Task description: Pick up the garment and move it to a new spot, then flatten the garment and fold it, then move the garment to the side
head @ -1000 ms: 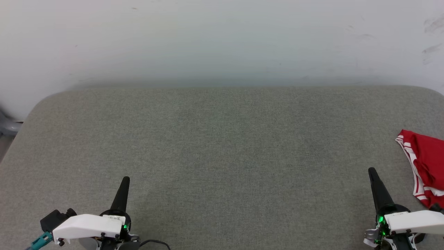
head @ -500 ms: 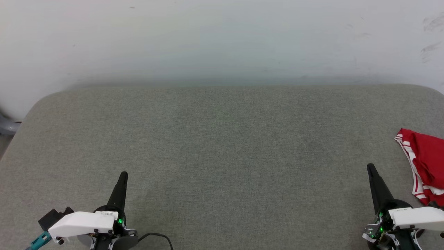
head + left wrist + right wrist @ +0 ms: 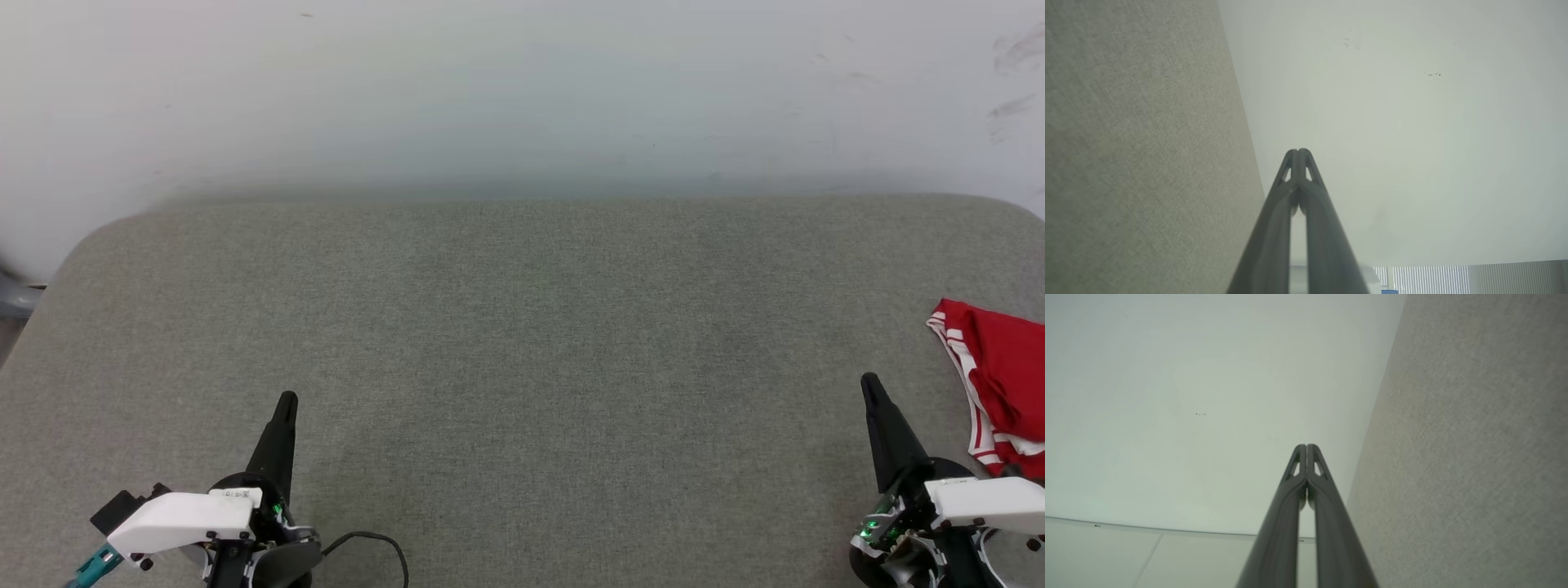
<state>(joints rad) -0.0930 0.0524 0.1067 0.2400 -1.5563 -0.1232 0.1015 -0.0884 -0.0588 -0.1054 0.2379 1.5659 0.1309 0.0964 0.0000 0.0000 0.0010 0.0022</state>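
One garment [image 3: 1006, 369] lies crumpled on the grey tabletop [image 3: 522, 343].

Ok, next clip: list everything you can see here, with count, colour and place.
garment: one, red with red-white striped trim, bunched on the table's right side, cut off by the head view's edge.
table: one, grey fabric top with rounded far corners, spanning the head view.
wall: one, whitish with a few dark scuffs, behind the table.
grey object: one, at the left edge beyond the table; too little shows to name it.
blinds: one set, pale, bottom right of the left wrist view.
cable: one, black, looping by the left arm.
left gripper: one, dark fingers, shut, lower left.
right gripper: one, dark fingers, shut, lower right, beside the garment but apart from it.
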